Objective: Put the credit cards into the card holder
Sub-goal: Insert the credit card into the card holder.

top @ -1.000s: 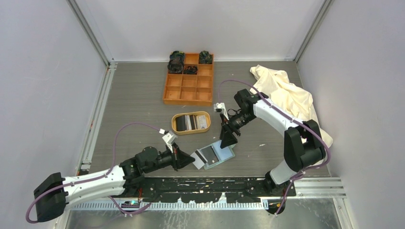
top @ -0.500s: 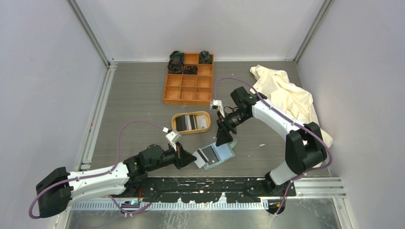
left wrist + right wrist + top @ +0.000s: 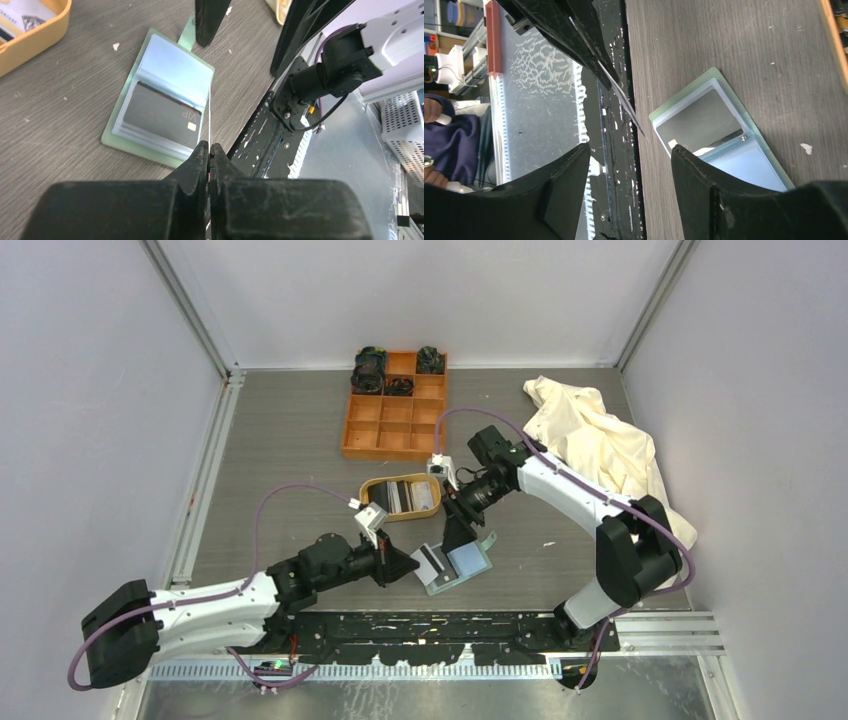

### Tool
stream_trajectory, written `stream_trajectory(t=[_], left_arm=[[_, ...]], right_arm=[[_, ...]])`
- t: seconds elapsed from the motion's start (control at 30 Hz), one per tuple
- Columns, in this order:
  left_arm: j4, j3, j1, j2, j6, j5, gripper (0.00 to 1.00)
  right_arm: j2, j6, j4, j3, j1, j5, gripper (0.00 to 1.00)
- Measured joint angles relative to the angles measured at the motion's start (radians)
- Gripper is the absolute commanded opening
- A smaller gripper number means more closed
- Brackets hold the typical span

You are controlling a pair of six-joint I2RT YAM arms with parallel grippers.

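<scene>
**Surroundings.** An orange compartment box (image 3: 395, 425) was recorded at the far middle of the tabletop (image 3: 290, 460), with dark items (image 3: 370, 368) in its far compartments. A cream cloth (image 3: 600, 445) was heaped at the far right. An oval tan tray (image 3: 364, 498) was set between the box and the arms, with loose cards (image 3: 400, 497) stacked in it. A black rail (image 3: 450, 625) was fixed along the near edge.

**Obstruction.** The right end effector (image 3: 629, 150) was hung over the far end of the card holder (image 3: 160, 105), both fingers left of the strap tab (image 3: 187, 37). Its jaws were spread wide and nothing was held between them.

**Arms.** The left arm was stretched low from the near left toward the middle. The right arm was reached in from the right, bent at the elbow, with the wrist angled down.

**Left end effector** (image 3: 209, 147). It was closed tight on a held card (image 3: 209, 120), thin and seen edge-on.

**Card holder.** It was laid open and flat on the tabletop, just nearer than the tray, with a dark card (image 3: 160, 115) lettered VIP tucked in a clear pocket. The left end effector was placed just to its left, and the held card's free edge was set over the holder's left part. Whether the two were touching could not be told.
</scene>
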Motion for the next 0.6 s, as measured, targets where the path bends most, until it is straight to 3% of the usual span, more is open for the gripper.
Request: stream_trajectory(t=[0.13,0.2,0.27,0.37,0.5,0.53,0.6], left_arm=[[0.011,0.031,0.019,0.023,0.000,0.034,0.00],[0.032,0.041,0.036,0.041,-0.002,0.063,0.00],[0.064,0.042,0.063,0.064,-0.009,0.101,0.00],[0.102,0.042,0.102,0.102,-0.018,0.167,0.00],[0.169,0.042,0.129,0.136,-0.037,0.242,0.00],[0.182,0.042,0.132,0.143,-0.037,0.254,0.02],[0.197,0.040,0.140,0.154,-0.043,0.275,0.24]], right_arm=[[0.025,0.011,0.010,0.000,0.040,0.001,0.61],[0.029,0.002,0.012,0.000,0.064,-0.002,0.54],[0.029,-0.021,0.010,0.000,0.084,-0.012,0.44],[0.029,-0.060,0.005,0.000,0.097,-0.019,0.20],[0.029,-0.089,0.001,0.000,0.084,-0.019,0.01],[0.029,-0.092,-0.008,0.001,0.083,-0.024,0.01],[0.031,-0.105,-0.024,0.005,0.084,-0.026,0.01]])
